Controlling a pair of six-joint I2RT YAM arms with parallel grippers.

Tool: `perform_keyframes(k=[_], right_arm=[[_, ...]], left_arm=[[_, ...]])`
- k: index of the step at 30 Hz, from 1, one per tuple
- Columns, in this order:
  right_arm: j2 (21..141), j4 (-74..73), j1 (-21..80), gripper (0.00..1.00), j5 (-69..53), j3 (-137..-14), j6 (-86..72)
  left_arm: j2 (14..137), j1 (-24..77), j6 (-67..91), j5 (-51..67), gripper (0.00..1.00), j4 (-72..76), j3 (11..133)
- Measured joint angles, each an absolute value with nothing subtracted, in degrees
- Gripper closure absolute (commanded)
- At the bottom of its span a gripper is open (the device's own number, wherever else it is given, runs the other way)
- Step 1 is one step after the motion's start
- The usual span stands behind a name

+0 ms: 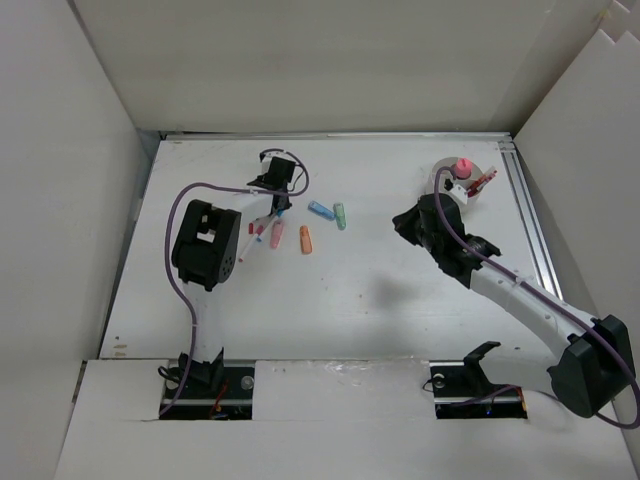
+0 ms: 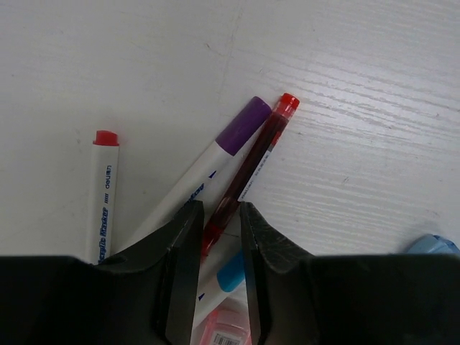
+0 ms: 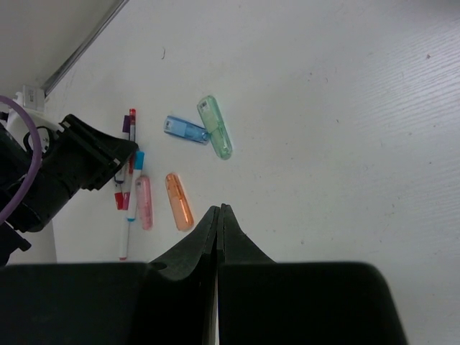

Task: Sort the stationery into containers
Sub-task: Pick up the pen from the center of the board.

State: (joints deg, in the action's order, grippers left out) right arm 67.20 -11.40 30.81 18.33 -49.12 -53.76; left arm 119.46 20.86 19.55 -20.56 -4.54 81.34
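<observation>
Left pincer [image 2: 218, 215], narrow, straddles the red pen [image 2: 253, 159] lengthwise, cap pointing away.

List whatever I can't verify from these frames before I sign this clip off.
- Left wrist view: the lower end of the red pen is hidden inside the left gripper, so I cannot tell whether it is actually clamped.
- Left wrist view: a blue item is cut off by the right edge.
- Top external view: the dividers and contents of the white cup are too small to read, and the right arm partly covers it.
</observation>
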Motion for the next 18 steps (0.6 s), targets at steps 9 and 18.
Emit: perform_keyframes(k=[9, 18], right_arm=[[67.0, -11.4, 30.8, 0.83, 18.3, -49.1, -53.7], [67.0, -11.4, 30.8, 0.71, 17.5, -49.1, -53.8]], left_arm=[[120.0, 20.8, 20.1, -18.4, 0.91, -4.5, 82.1], [119.6, 21.5, 20.2, -17.9, 1.0, -4.3, 81.9]])
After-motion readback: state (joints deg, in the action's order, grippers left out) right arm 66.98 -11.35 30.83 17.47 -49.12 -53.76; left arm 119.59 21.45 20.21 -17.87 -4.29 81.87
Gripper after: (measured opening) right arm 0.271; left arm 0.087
